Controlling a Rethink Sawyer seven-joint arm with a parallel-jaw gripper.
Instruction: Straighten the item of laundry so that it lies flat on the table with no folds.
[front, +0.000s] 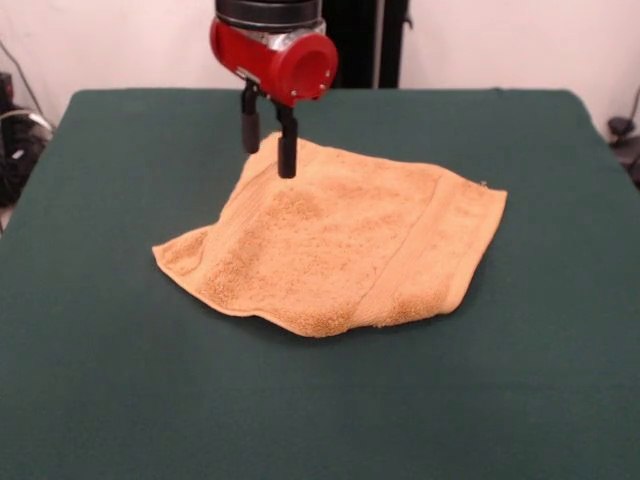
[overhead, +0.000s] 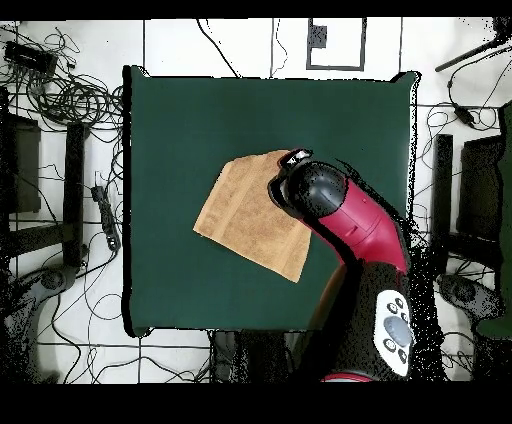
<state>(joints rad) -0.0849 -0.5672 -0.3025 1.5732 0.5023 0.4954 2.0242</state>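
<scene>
Towel (front: 340, 245) is on the table (front: 120, 380), roughly mid-table, whole cloth on the camera side of the hand (front: 269, 150) in the front view; near edge is a thick rounded lip with a second layer showing under it, so it reads as doubled over, not flat. From there it runs back up to a corner right under the hand. Long axis runs diagonal across the table, one low corner out to the picture-left, the banded hem out to the picture-right. Hand is parted narrow and empty, fingers (front: 287, 150) pointing straight down, one tip at or just above the far corner; can't tell contact from the front view. Overhead view agrees: the arm covers the towel (overhead: 250, 215) corner nearest the base, the rest spreads away from the hand toward the far side of the table (overhead: 180, 120). My read: next move is a pinch on that far corner, then a pull away from the folded lip, along the diagonal, to drag the top layer open. Risk is grabbing both layers and just sliding the whole thing
</scene>
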